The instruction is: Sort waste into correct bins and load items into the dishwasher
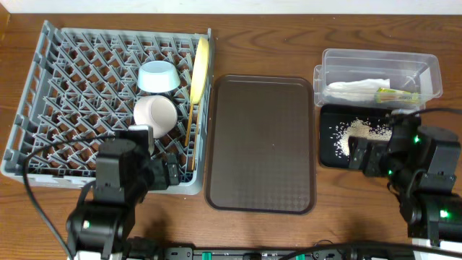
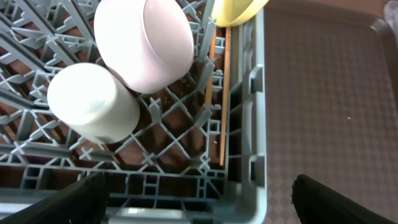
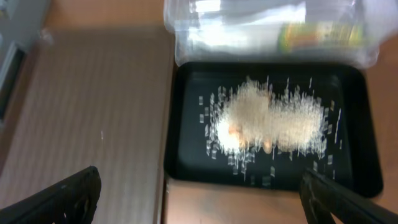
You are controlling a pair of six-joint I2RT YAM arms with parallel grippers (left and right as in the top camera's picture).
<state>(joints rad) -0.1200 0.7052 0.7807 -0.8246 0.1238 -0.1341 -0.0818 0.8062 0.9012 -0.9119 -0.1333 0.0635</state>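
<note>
The grey dish rack (image 1: pixel 72 79) holds the yellow plate (image 1: pixel 201 68) on edge, the light-blue bowl (image 1: pixel 157 76), the pale-pink bowl (image 1: pixel 155 115), the white cup (image 1: pixel 139 133) and the chopsticks (image 1: pixel 189 126). In the left wrist view the pink bowl (image 2: pixel 152 40), cup (image 2: pixel 93 102) and chopsticks (image 2: pixel 221 93) lie in the rack (image 2: pixel 249 124). The clear tub (image 1: pixel 426 68) holds the napkin (image 1: pixel 357 88) and the green-and-yellow wrapper (image 1: pixel 395 95). The black tray (image 1: pixel 328 155) holds the rice crumbs (image 1: pixel 357 133); they also show in the right wrist view (image 3: pixel 267 121). My left gripper (image 2: pixel 199 202) is open and empty over the rack's front right corner. My right gripper (image 3: pixel 199 199) is open and empty over the black tray (image 3: pixel 186 162).
A large dark-brown serving tray (image 1: pixel 261 141) lies between the rack and the bins. The wooden table edge runs along the front, where both arm bases stand.
</note>
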